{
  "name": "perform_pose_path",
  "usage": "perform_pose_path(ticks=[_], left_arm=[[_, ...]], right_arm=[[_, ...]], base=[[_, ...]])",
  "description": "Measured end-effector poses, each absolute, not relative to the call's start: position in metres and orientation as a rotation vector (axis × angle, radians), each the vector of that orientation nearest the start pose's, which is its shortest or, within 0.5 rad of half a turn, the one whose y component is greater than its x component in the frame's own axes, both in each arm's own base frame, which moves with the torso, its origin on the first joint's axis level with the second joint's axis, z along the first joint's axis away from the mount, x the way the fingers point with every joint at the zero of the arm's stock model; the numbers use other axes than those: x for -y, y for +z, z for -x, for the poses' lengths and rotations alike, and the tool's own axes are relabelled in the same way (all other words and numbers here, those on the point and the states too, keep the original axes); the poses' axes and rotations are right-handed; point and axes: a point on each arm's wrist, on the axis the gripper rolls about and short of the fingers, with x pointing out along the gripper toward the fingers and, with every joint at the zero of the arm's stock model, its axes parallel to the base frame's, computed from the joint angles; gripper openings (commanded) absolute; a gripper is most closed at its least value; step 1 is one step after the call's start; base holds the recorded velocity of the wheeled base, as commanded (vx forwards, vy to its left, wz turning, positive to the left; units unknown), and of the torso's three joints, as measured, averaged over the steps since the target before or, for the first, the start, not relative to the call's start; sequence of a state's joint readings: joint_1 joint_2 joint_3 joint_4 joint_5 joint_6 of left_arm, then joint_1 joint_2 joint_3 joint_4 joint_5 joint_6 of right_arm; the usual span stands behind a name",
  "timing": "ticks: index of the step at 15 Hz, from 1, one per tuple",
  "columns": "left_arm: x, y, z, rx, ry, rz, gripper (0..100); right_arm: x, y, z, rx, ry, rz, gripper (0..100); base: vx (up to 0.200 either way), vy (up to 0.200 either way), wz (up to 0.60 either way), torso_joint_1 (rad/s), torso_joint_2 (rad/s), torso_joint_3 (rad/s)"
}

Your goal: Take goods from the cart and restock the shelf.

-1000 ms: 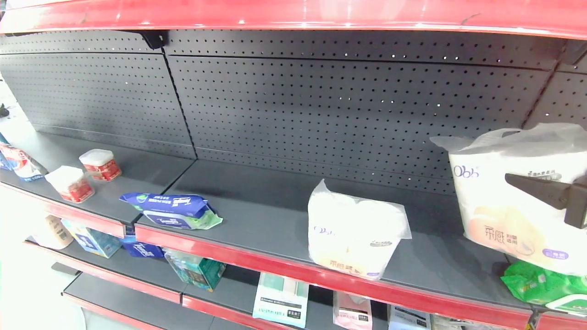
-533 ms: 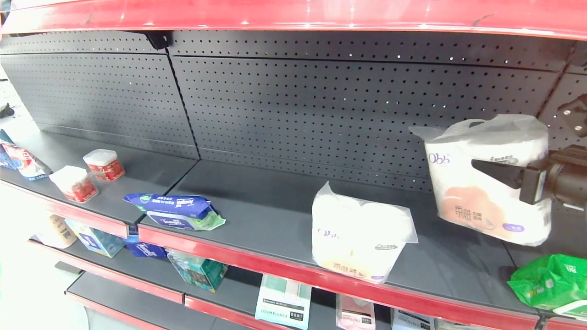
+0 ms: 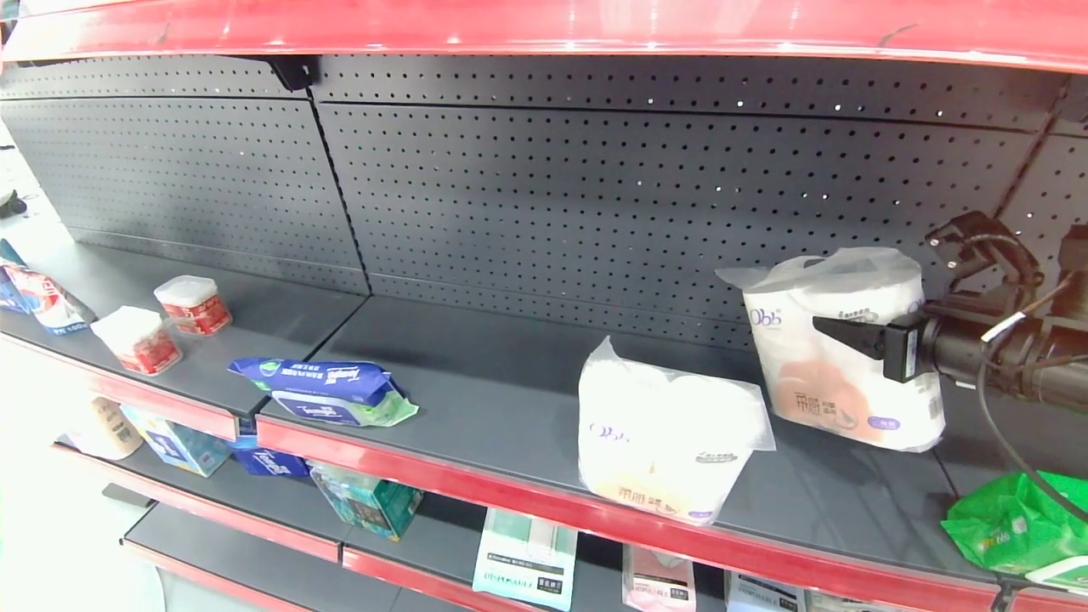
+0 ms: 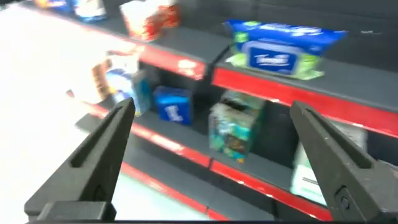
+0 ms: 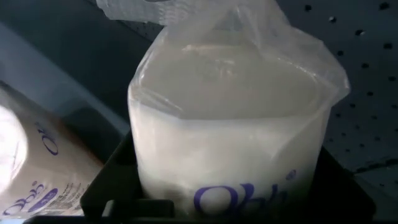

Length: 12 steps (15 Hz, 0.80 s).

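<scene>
Gripping a pack of toilet paper [image 3: 837,382] by its sides, the right claw [image 3: 850,336] sits at the right end of the shelf [image 3: 476,382]. The pack is upright and close to the pegboard back [image 3: 595,187], with its loose plastic top bunched above. Its base is at shelf level; whether it touches the board cannot be told.

A second pack [image 3: 663,433] stands just to its left, nearer the red front edge and apart from the first. Farther left, a blue wipes pack [image 3: 319,389] lies flat at the front edge. Two small red-and-white tubs [image 3: 136,340] stand on the next section. A green packet [image 3: 1007,518] lies at the far right front.

The left claw [image 4: 212,107] has its fingers spread wide with nothing between them. It hangs before the lower shelves [image 4: 168,140], below the wipes.
</scene>
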State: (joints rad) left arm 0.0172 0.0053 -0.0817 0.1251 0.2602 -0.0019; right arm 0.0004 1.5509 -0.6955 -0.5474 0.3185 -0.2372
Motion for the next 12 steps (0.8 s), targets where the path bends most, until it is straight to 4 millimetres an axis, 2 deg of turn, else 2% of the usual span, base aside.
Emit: perform_pose_path(ticks=[6, 8, 9, 12], left_arm=[[0.001, 0.084, 0.029, -0.04, 0.425, 0.025, 100], [0.005, 0.089, 0.026, 0.061, 0.293, 0.031, 100], [0.007, 0.085, 0.024, 0.051, 0.203, 0.018, 100], [0.006, 0.077, 0.022, 0.005, 0.146, -0.012, 100]], right_arm=[[-0.007, 0.178, -0.268, -0.298, 0.354, 0.181, 0], [-0.007, 0.176, -0.269, -0.302, 0.355, 0.18, 0], [-0.007, 0.176, -0.269, -0.305, 0.355, 0.181, 0], [-0.007, 0.174, -0.27, -0.31, 0.355, 0.181, 0]], base=[[0.0, 0.0, 0.0, 0.0, 0.0, 0.0], [0.0, 0.0, 0.0, 0.0, 0.0, 0.0], [0.0, 0.0, 0.0, 0.0, 0.0, 0.0], [0.0, 0.0, 0.0, 0.0, 0.0, 0.0]])
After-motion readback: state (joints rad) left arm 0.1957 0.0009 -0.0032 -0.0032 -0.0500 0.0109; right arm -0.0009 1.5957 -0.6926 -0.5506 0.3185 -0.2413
